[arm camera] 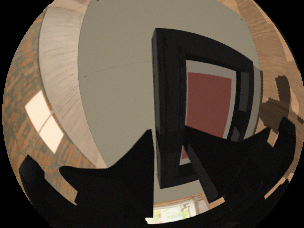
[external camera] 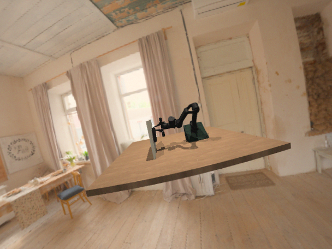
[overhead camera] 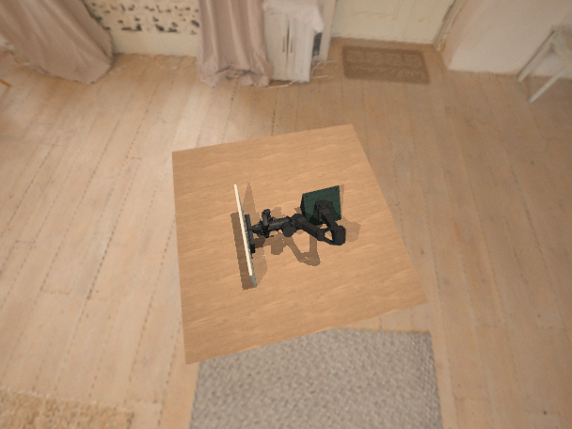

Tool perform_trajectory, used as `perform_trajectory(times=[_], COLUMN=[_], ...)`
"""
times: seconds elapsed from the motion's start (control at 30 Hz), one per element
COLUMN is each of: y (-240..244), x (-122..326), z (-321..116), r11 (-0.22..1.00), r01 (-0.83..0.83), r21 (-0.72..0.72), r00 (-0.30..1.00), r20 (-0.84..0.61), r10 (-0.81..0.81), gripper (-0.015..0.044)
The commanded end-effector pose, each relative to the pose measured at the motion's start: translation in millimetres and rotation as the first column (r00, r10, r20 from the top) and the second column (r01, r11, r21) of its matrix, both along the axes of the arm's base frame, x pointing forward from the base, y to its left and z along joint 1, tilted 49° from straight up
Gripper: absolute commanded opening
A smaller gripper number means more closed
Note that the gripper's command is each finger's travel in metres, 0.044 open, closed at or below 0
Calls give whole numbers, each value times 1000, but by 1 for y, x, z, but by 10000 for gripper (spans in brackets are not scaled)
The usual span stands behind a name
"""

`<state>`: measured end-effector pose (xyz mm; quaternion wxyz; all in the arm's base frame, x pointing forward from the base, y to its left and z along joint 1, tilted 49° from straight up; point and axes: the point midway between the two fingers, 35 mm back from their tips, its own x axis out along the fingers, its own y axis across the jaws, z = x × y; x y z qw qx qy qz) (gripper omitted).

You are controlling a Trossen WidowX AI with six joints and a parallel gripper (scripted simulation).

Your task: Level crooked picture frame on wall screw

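Standing on a worktop point(overhead camera: 301, 306) point(external camera: 177, 166), a pale wall point(overhead camera: 243, 226) point(external camera: 150, 136) point(arm camera: 115, 65) bears the black picture frame point(overhead camera: 252, 246) point(external camera: 154, 135) point(arm camera: 170, 100) on its right face; next, a slightly open pincer point(overhead camera: 255, 229) point(external camera: 154, 129) point(arm camera: 166, 132) straddles one frame side; rightmost, a black arm point(overhead camera: 336, 235) point(external camera: 188, 110) bends.

The frame point(overhead camera: 253, 247) point(external camera: 154, 135) point(arm camera: 170, 110) is being held against the panel point(overhead camera: 244, 226) point(external camera: 150, 139) point(arm camera: 115, 75), on the side facing the arm point(overhead camera: 308, 228) point(external camera: 181, 121); the panel and base point(overhead camera: 308, 199) point(external camera: 203, 132) are being borne by the table point(overhead camera: 212, 320) point(external camera: 175, 164).
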<state>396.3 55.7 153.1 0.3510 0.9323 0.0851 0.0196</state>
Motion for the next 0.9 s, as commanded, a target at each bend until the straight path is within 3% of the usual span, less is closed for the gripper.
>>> perform_trajectory(times=[0.0, 0.07, 0.23, 0.57, 0.87], y=[0, 0, -1, -10, -26], x=[0, 0, -7, -98, -104], z=[0, 0, 2, -3, 11], r11=[1000, 1000, 999, 900, 913], r01=[0, 0, 0, 24, 22], r21=[3, 3, 33, 435, 406], r00=[1000, 1000, 1000, 996, 997], r20=[0, 0, -5, -83, -79], r10=[0, 0, 0, 13, 11], gripper=[210, 260, 260, 260, 260])
